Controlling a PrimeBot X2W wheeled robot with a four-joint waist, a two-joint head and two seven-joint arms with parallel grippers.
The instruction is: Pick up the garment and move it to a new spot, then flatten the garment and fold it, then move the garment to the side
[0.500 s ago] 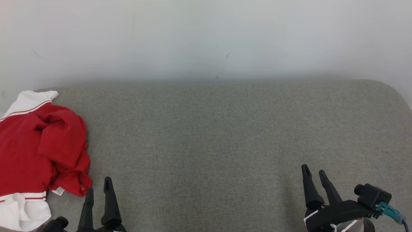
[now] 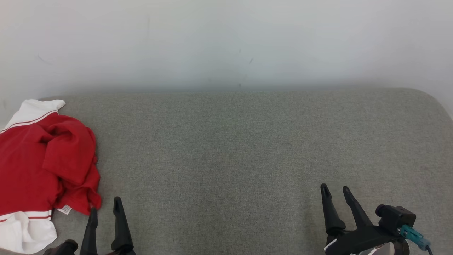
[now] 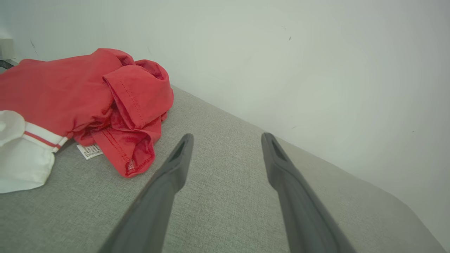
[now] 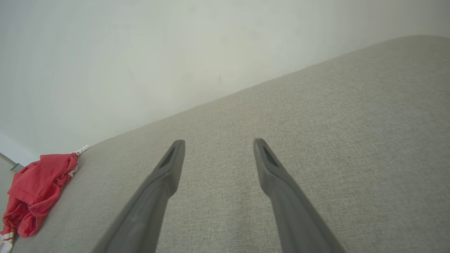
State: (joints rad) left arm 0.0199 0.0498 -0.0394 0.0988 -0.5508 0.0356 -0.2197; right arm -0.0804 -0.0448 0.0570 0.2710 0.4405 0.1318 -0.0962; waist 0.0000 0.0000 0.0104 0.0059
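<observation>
The garment (image 2: 42, 166) is red with white, red-striped trim, and lies crumpled at the left end of the grey fabric surface (image 2: 247, 148). In the left wrist view the garment (image 3: 88, 102) sits up and left of the fingers, a small label showing at its hem. My left gripper (image 2: 105, 204) (image 3: 226, 138) stands open just right of the garment's near corner, holding nothing. My right gripper (image 2: 334, 189) (image 4: 218, 143) is open over bare fabric at the lower right, far from the garment (image 4: 38, 189).
A pale wall (image 2: 226, 42) runs along the far edge of the surface. The surface's right end curves off at the far right corner (image 2: 439, 102).
The right gripper has shifted a little left and down in the head view. The left gripper has slid slightly left and lower. The garment lies as before.
</observation>
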